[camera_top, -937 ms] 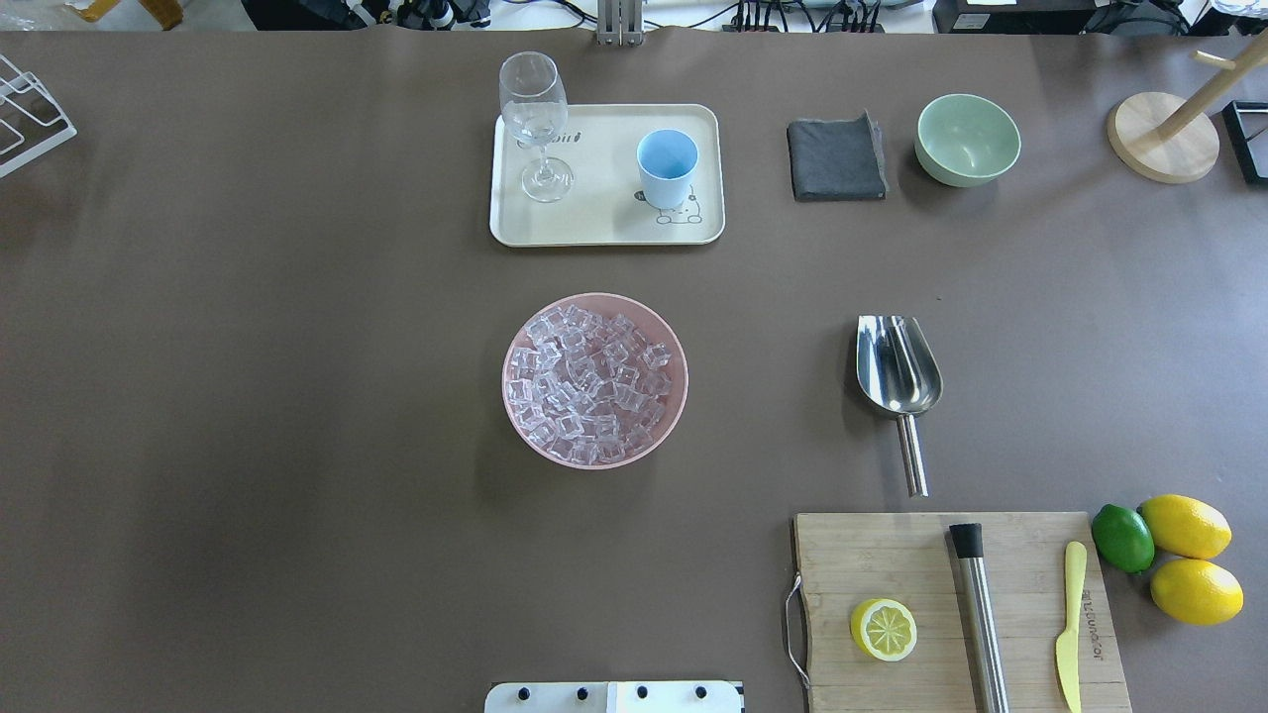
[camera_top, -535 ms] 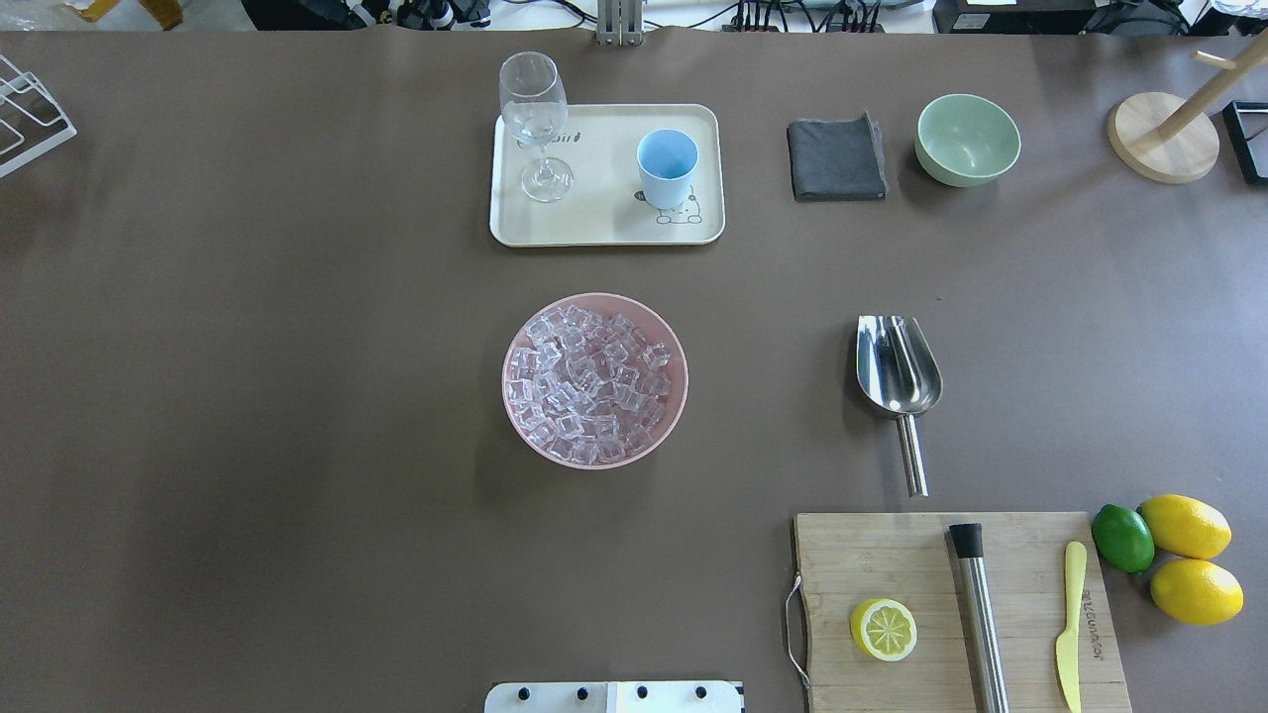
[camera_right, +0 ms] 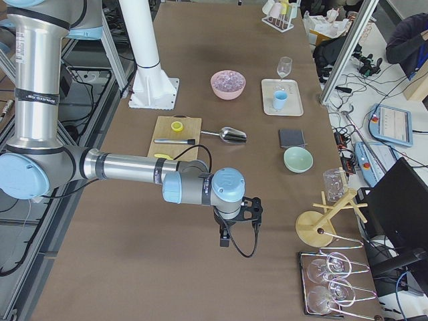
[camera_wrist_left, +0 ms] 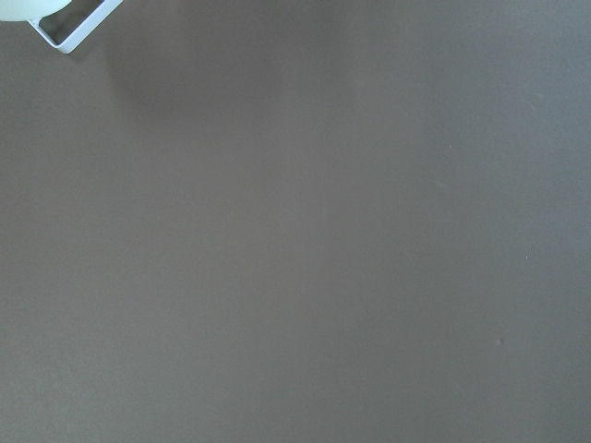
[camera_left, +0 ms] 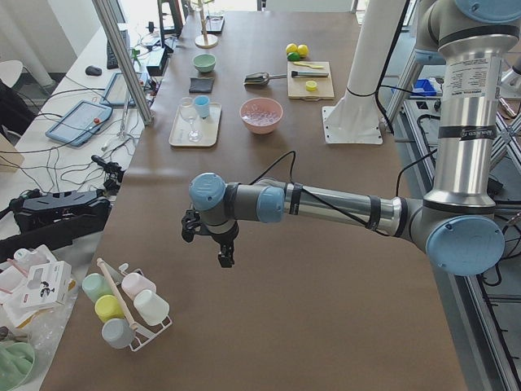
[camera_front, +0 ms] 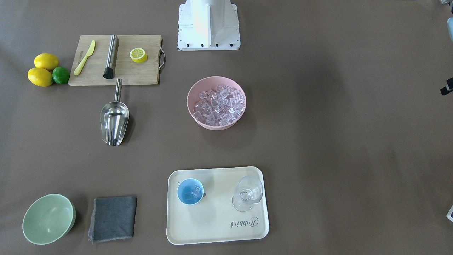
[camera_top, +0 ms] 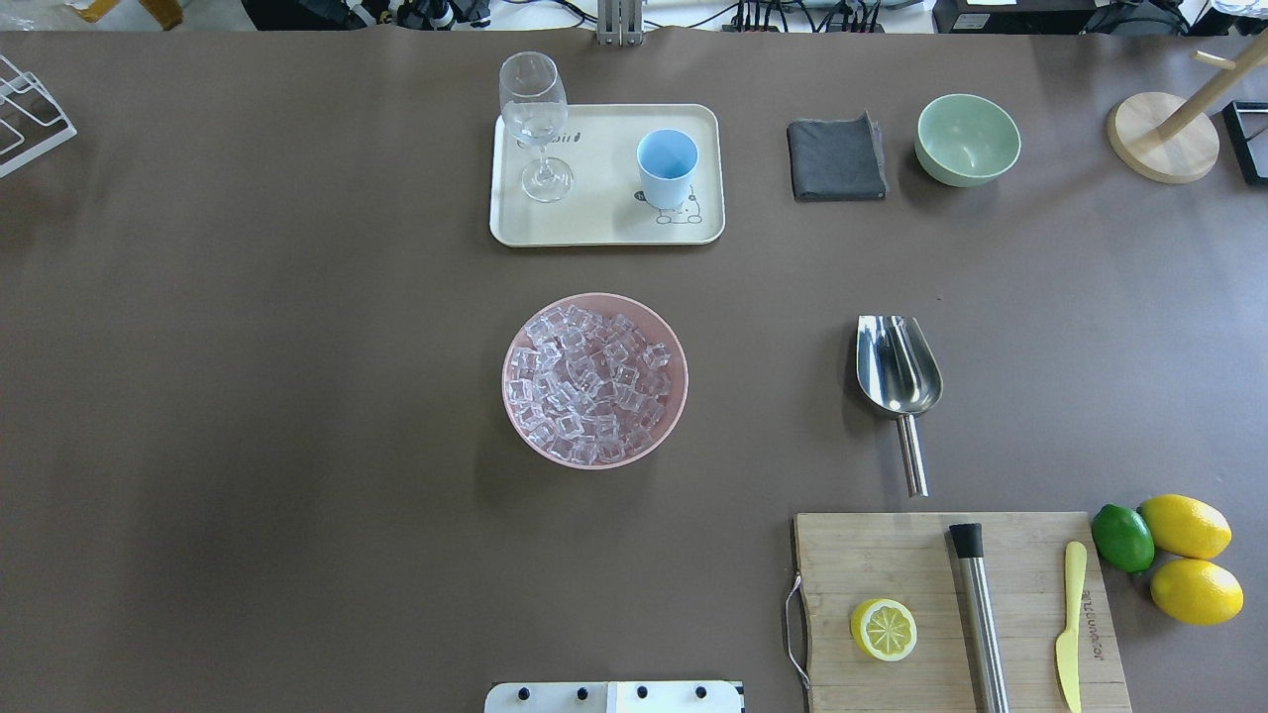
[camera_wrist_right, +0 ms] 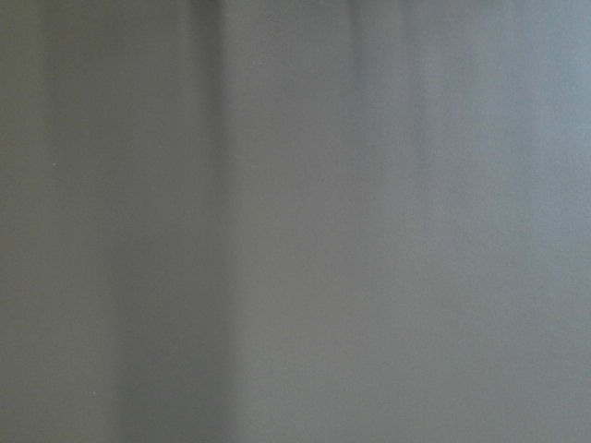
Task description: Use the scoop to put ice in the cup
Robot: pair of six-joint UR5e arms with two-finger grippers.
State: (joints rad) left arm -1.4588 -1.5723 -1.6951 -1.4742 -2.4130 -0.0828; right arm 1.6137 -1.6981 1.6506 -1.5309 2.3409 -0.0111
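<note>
The light-blue cup [camera_top: 667, 166] stands on a cream tray [camera_top: 594, 223] at the far middle; in the front-facing view a few clear cubes show inside the cup [camera_front: 190, 192]. Most of the ice [camera_top: 589, 384] fills a pink bowl [camera_top: 517, 416] at the table's centre. The steel scoop [camera_top: 898, 371] lies flat to the bowl's right with nothing in it, handle toward the robot. My left gripper [camera_left: 222, 251] hangs over bare table far to the left, and my right gripper [camera_right: 226, 235] far to the right. Whether either is open or shut, I cannot tell.
A stemmed glass [camera_top: 535, 119] shares the tray. A grey cloth [camera_top: 837, 158] and a green bowl [camera_top: 968, 139] sit at the far right. Near right, a cutting board [camera_top: 892, 555] holds a lemon half, a steel cylinder and a yellow knife; lemons [camera_top: 1189, 555] and a lime lie beside it.
</note>
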